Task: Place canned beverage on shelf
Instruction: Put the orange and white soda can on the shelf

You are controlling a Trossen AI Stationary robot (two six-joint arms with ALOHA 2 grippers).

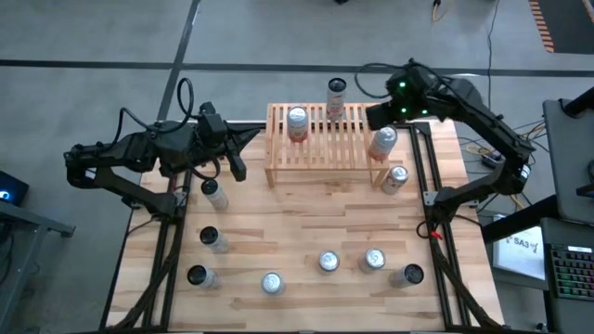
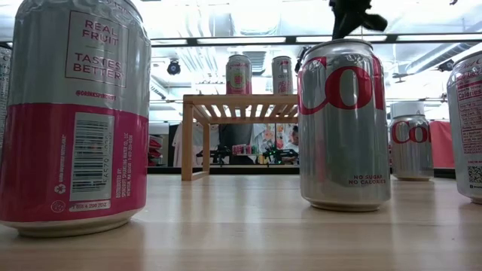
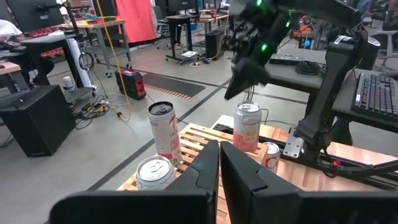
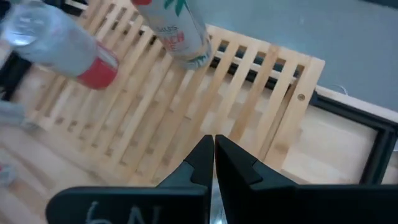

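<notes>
A smooth, shiny silver-and-pink can (image 2: 74,113) stands closest in the low view, on the pale wood-grain tabletop (image 1: 306,232), with a silver-and-red cola can (image 2: 344,124) beside it. Farther back sits the shelf (image 1: 325,139), a low rack of light wood with a slatted top, bearing three upright cylindrical cans: one near its left end (image 1: 297,122), one at the back edge (image 1: 335,96) and one at the right end (image 1: 382,142). The left gripper (image 1: 251,138), fingers pressed together and empty, points at the shelf's left end. The right gripper (image 1: 379,116), likewise closed and empty, hangs over the shelf's right end.
</notes>
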